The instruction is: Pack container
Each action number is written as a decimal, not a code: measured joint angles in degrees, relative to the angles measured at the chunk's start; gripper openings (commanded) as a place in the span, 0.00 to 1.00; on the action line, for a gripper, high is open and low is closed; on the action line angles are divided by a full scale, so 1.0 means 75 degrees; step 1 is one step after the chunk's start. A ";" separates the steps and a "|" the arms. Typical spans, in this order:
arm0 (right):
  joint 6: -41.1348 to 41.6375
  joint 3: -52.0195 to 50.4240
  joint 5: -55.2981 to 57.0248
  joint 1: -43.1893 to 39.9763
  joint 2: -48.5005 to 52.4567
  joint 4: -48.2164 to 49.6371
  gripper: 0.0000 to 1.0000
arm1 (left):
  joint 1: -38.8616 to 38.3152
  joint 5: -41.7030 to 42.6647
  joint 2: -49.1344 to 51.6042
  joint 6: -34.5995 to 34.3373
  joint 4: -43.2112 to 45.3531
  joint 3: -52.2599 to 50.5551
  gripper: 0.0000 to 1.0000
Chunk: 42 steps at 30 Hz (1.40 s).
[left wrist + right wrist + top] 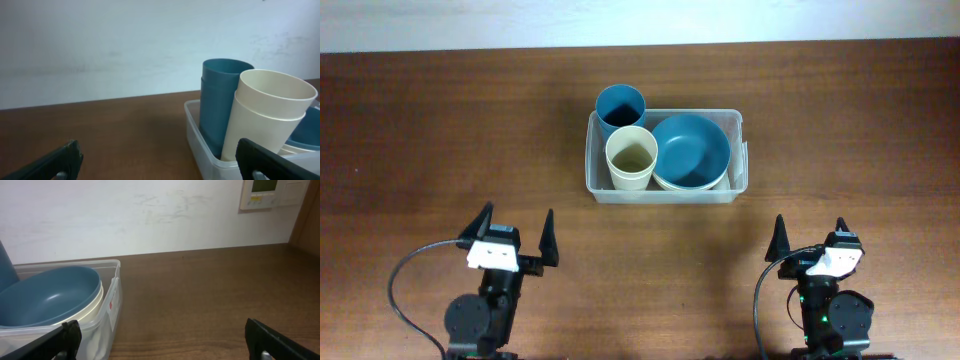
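Observation:
The clear plastic container (593, 170) sits at the table's middle back. Inside it stand a blue cup (620, 107) and a cream cup (631, 157) on the left, with a blue bowl (691, 149) nested on a cream bowl on the right. My left gripper (516, 228) is open near the front left, empty, well short of the container. My right gripper (810, 234) is open at the front right, also empty. From the left wrist the blue cup (220, 100) and cream cup (265, 110) rise from the container (200, 145). The right wrist shows the blue bowl (47, 297) in the container (107, 315).
The dark wooden table (440, 140) stretches to both sides of the container. A white wall runs behind its far edge, with a wall panel (265, 194) at the upper right of the right wrist view. Black cables loop beside each arm base.

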 measured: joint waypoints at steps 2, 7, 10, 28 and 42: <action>-0.0006 0.0000 0.0000 0.0000 0.0000 0.0000 0.99 | 0.0017 0.0055 -0.0417 0.0032 -0.0003 -0.0213 1.00; -0.0009 0.0000 0.0000 0.0000 0.0000 0.0000 0.99 | 0.0017 0.0108 -0.1032 0.0061 -0.0006 -0.0519 1.00; -0.0009 0.0000 0.0000 0.0000 0.0000 0.0000 0.99 | 0.0017 0.0111 -0.1367 0.0076 -0.0009 -0.0714 1.00; -0.0006 0.0000 0.0000 0.0000 0.0000 0.0000 0.99 | 0.0038 0.0111 -0.2229 0.0169 -0.1947 -0.0854 1.00; -0.0006 0.0000 0.0000 0.0000 0.0000 0.0000 0.99 | 0.0038 0.0111 -0.2229 0.0169 -0.1947 -0.0854 1.00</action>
